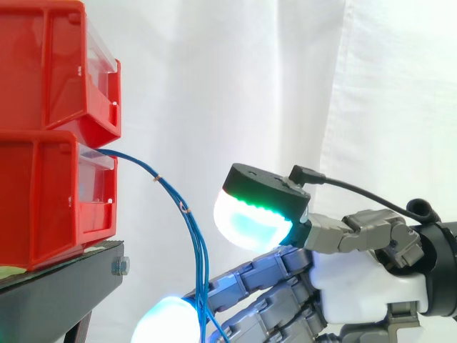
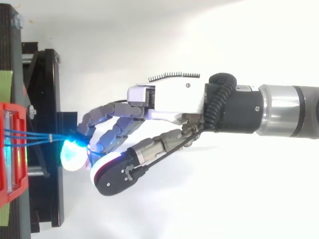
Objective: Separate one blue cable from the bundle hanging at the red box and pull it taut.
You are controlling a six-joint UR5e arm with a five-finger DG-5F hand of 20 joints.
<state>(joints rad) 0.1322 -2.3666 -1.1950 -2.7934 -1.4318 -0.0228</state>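
Where blue cables [image 1: 196, 246] pass the hand [image 1: 357, 282] (cropped below), grip is unclear.

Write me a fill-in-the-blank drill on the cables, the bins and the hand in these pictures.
1. The blue cables leave the ___ of the two stacked red bins.
2. The bins sit on a stand whose colour is ___.
3. In the side view the hand comes in from the ___ edge.
Missing words: lower; black; right.
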